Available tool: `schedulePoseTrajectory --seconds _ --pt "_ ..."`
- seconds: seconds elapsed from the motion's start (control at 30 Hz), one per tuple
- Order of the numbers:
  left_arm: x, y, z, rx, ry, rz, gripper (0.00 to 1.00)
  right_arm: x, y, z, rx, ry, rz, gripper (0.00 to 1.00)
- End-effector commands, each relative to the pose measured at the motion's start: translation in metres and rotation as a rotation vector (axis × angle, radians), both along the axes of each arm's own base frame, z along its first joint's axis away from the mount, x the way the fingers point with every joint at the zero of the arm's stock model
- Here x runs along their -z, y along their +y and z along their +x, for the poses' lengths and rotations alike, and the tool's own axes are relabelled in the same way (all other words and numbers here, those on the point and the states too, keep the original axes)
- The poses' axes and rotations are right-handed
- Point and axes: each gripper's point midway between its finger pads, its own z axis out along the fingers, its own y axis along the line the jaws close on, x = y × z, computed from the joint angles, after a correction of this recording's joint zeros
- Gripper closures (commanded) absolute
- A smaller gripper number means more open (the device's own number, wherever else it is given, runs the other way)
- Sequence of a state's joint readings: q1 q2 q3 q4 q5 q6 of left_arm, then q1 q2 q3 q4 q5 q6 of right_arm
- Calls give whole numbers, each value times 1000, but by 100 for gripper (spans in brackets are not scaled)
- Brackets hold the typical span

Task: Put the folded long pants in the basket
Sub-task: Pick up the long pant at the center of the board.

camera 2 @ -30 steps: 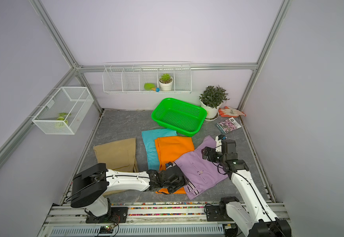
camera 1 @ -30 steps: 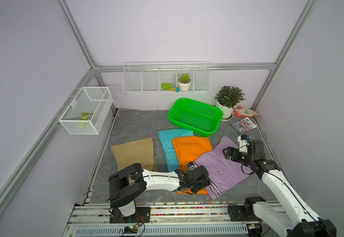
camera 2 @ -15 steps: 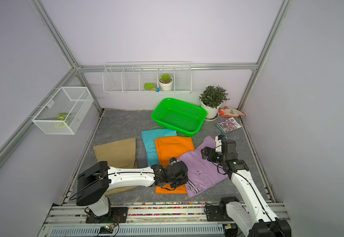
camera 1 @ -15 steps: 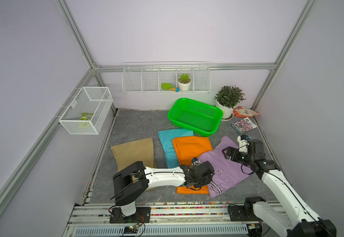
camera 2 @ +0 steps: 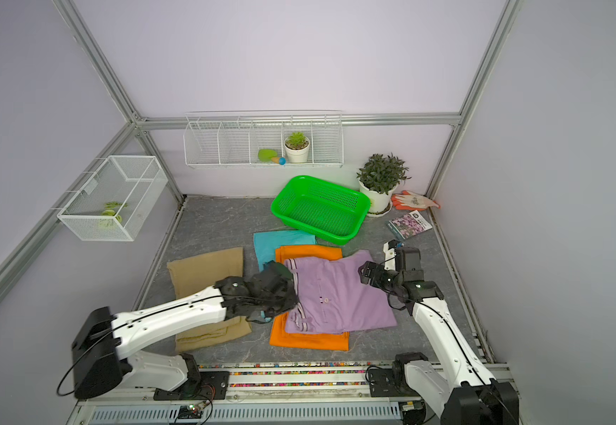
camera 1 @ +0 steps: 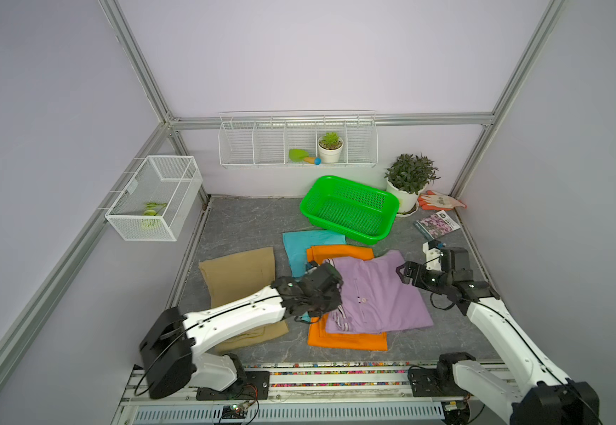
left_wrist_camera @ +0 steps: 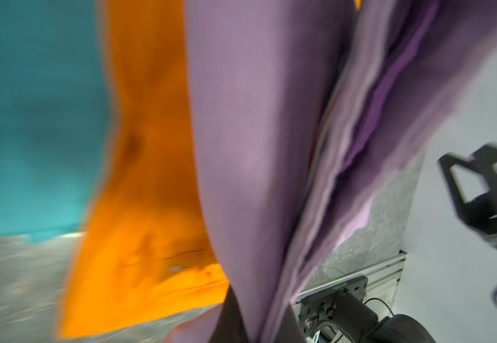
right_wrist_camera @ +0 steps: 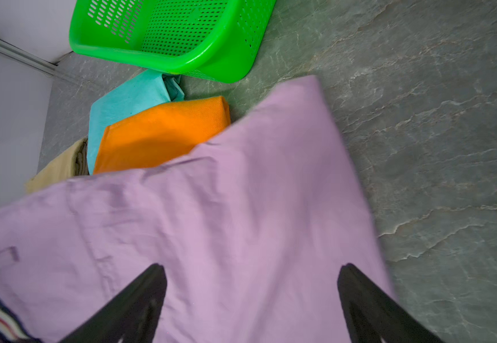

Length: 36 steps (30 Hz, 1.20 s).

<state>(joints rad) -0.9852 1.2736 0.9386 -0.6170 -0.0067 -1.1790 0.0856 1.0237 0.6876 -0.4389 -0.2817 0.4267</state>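
The lilac pants (camera 1: 376, 294) lie topmost on the grey surface (camera 1: 247, 228), partly over the orange pants (camera 1: 347, 340). The teal pants (camera 1: 310, 241) show at the far side and the khaki pants (camera 1: 240, 272) lie to the left. The green basket (camera 1: 358, 186) sits empty just beyond them.

The left gripper (camera 1: 330, 300) is at the striped waistband edge with its fingers pinched together, apparently on lilac cloth. In the left wrist view the fabric rises right up to the lens. The right gripper (right_wrist_camera: 252, 267) hovers over the right edge of the same pants, fingers spread wide, gripping nothing.

To lift well, the right fingers should close on all the folded layers at that edge before either arm rises. Both arms should then carry level, so the fold holds and the orange pair beneath isn't dragged.

The left fingers are hidden under wrist and cloth. How many layers they hold is unclear, and that wrist view is blurred.
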Motion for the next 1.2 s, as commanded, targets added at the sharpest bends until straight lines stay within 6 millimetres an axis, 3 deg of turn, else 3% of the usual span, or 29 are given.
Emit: schedulePoseTrajectory --seconds 0.0,0.13,0.17,0.33,0.53,0.83,1.03,1.17 --pt "8 71 0 -27 -29 131 100 5 -1 4 6 48 -17 6" --pt "8 120 11 -116 -21 148 100 24 2 3 -4 139 -14 7" --pt "10 123 14 -120 -19 136 100 27 5 3 -14 152 6 8" --pt "29 133 20 -115 34 151 100 39 35 11 -112 185 154 16" --pt "37 140 24 -120 52 183 100 46 77 22 -236 214 248 17" --pt "41 145 22 -125 59 184 100 73 102 26 -293 354 309 28" --pt "38 144 23 -120 48 178 100 74 110 26 -326 372 311 43" --pt "35 145 24 -125 42 178 100 66 114 24 -350 344 318 73"
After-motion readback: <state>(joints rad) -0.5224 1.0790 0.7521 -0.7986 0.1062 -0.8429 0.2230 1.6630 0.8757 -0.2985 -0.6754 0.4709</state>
